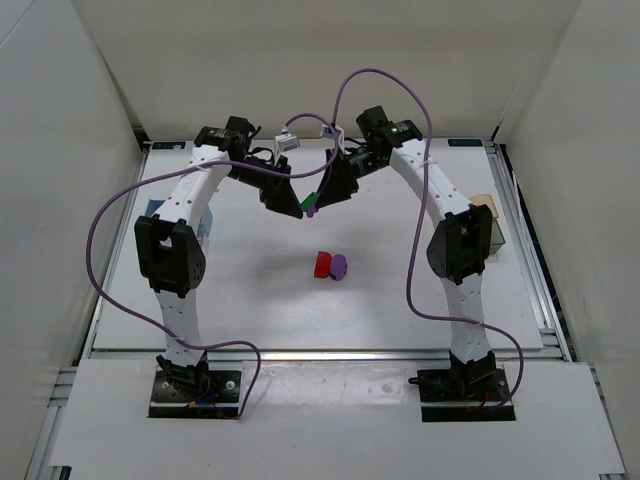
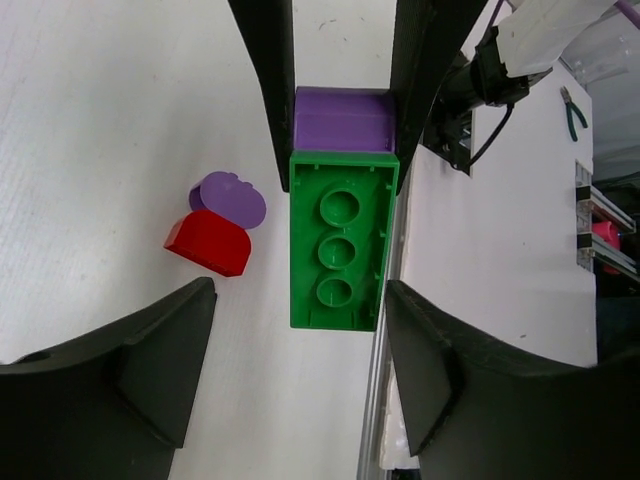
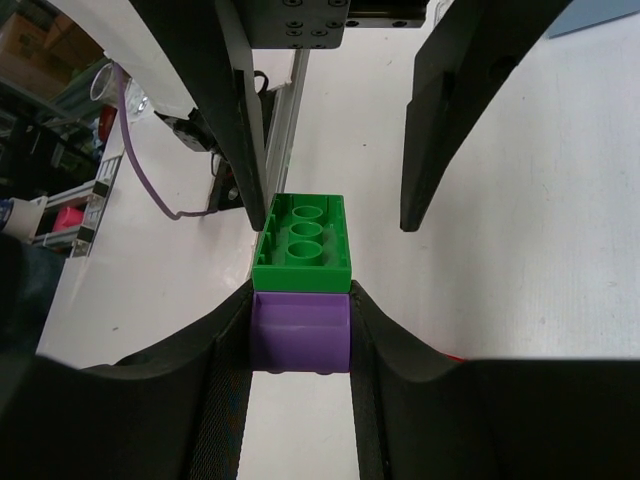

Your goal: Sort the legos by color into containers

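My right gripper (image 3: 300,305) is shut on a purple lego (image 3: 300,335) that is joined end to end with a green lego (image 3: 303,238), and holds the pair above the table. My left gripper (image 2: 300,300) is open, with its fingers (image 3: 245,140) on either side of the green lego (image 2: 338,240) and not touching it. In the top view the two grippers meet at the joined pair (image 1: 311,206) over the middle of the table. A red lego (image 1: 322,264) and a rounded purple lego (image 1: 340,266) lie touching on the table; both also show in the left wrist view, red (image 2: 210,243) and purple (image 2: 232,198).
A tan container (image 1: 484,205) and a darker clear one (image 1: 493,240) stand at the right edge behind the right arm. A blue container (image 1: 207,232) shows partly behind the left arm. A small pale camera (image 1: 287,143) sits on the left wrist. White walls enclose the table.
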Motion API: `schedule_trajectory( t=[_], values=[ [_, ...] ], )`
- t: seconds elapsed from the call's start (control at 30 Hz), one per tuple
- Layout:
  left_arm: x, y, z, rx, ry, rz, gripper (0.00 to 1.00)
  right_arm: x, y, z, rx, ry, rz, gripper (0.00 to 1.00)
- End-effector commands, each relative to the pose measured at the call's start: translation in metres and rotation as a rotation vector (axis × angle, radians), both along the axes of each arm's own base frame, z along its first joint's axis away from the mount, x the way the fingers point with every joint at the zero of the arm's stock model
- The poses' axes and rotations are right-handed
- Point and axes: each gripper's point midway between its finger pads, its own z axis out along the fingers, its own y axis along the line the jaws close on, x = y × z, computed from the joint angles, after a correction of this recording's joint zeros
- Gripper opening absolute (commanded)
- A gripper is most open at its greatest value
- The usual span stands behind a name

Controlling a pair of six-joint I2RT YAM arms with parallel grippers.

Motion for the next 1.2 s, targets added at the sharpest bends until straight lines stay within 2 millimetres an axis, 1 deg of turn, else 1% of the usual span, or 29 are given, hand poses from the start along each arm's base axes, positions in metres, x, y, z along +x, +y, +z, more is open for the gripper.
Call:
schedule_trajectory(
  t=[0.0,0.07,0.1,0.17,0.2,0.3,0.33,0.4,0.43,0.57,0.6,0.63,0.67,0.7,0.73,0.77,0.8,0.9,0.93,0.97,1.0,1.03,1.07,1.1,1.13,1.17],
  values=[
    [-0.009,-0.005,0.017,-0.052,-0.018,-0.021,0.74,-0.007,0.000,0.032,0.057,-0.072,0.012,0.00],
    [-0.010,-0.005,0.019,-0.062,-0.013,-0.023,0.68,-0.007,0.001,0.032,0.059,-0.076,0.014,0.00],
    [-0.011,-0.006,0.019,-0.070,-0.010,-0.026,0.57,-0.007,0.001,0.032,0.057,-0.075,0.014,0.00],
    [-0.011,-0.007,0.022,-0.084,-0.015,-0.030,0.46,-0.006,0.000,0.030,0.051,-0.069,0.009,0.00],
    [-0.011,-0.007,0.023,-0.087,-0.014,-0.032,0.36,-0.007,0.000,0.029,0.049,-0.070,0.013,0.00],
    [-0.009,-0.007,0.028,-0.100,-0.022,-0.030,0.23,-0.010,-0.002,0.022,0.030,-0.067,0.013,0.00],
    [-0.007,-0.008,0.031,-0.108,-0.031,-0.027,0.17,-0.010,-0.004,0.022,0.032,-0.075,0.014,0.00],
    [-0.002,-0.005,0.036,-0.124,-0.024,-0.003,0.10,-0.014,-0.005,0.017,0.018,-0.063,0.018,0.00],
    [0.001,-0.004,0.039,-0.129,-0.028,0.009,0.10,-0.014,-0.006,0.014,0.011,-0.061,0.018,0.00],
    [0.022,0.005,0.052,-0.175,-0.045,0.073,0.10,-0.020,-0.012,0.004,-0.017,-0.067,0.025,0.00],
    [0.025,0.007,0.054,-0.179,-0.042,0.087,0.10,-0.020,-0.017,-0.002,-0.030,-0.056,0.021,0.00],
    [0.032,0.009,0.060,-0.190,-0.055,0.109,0.10,-0.023,-0.019,-0.006,-0.045,-0.050,0.022,0.00],
    [0.036,0.010,0.061,-0.193,-0.062,0.120,0.10,-0.023,-0.022,-0.005,-0.045,-0.061,0.021,0.00],
    [0.044,0.016,0.062,-0.196,-0.067,0.153,0.10,-0.025,-0.025,-0.010,-0.059,-0.047,0.019,0.00],
    [0.048,0.018,0.066,-0.203,-0.080,0.166,0.10,-0.025,-0.027,-0.010,-0.062,-0.046,0.015,0.00],
    [0.050,0.020,0.065,-0.200,-0.083,0.180,0.10,-0.026,-0.028,-0.009,-0.063,-0.050,0.015,0.00],
    [0.055,0.024,0.068,-0.207,-0.106,0.192,0.10,-0.026,-0.032,-0.013,-0.073,-0.040,0.008,0.00],
    [0.057,0.025,0.067,-0.202,-0.098,0.207,0.10,-0.023,-0.041,-0.013,-0.091,-0.052,-0.012,0.00],
    [0.057,0.024,0.066,-0.201,-0.096,0.204,0.10,-0.019,-0.049,-0.019,-0.119,-0.045,-0.035,0.00],
    [0.058,0.025,0.060,-0.186,-0.092,0.214,0.10,-0.017,-0.054,-0.021,-0.129,-0.045,-0.049,0.00],
    [0.058,0.021,0.056,-0.171,-0.091,0.216,0.10,-0.016,-0.061,-0.016,-0.135,-0.060,-0.067,0.00],
    [0.058,0.020,0.052,-0.149,-0.101,0.224,0.10,-0.010,-0.076,-0.022,-0.158,-0.041,-0.105,0.00],
    [0.059,0.018,0.048,-0.136,-0.116,0.220,0.10,-0.006,-0.086,-0.024,-0.177,-0.048,-0.133,0.00],
    [0.057,0.015,0.046,-0.125,-0.127,0.216,0.10,-0.005,-0.098,-0.018,-0.184,-0.062,-0.164,0.00],
    [0.056,0.008,0.043,-0.104,-0.144,0.210,0.10,-0.004,-0.109,-0.024,-0.207,-0.041,-0.194,0.00],
    [0.055,0.004,0.040,-0.100,-0.146,0.198,0.10,0.006,-0.131,-0.026,-0.237,-0.046,-0.258,0.00]
  ],
)
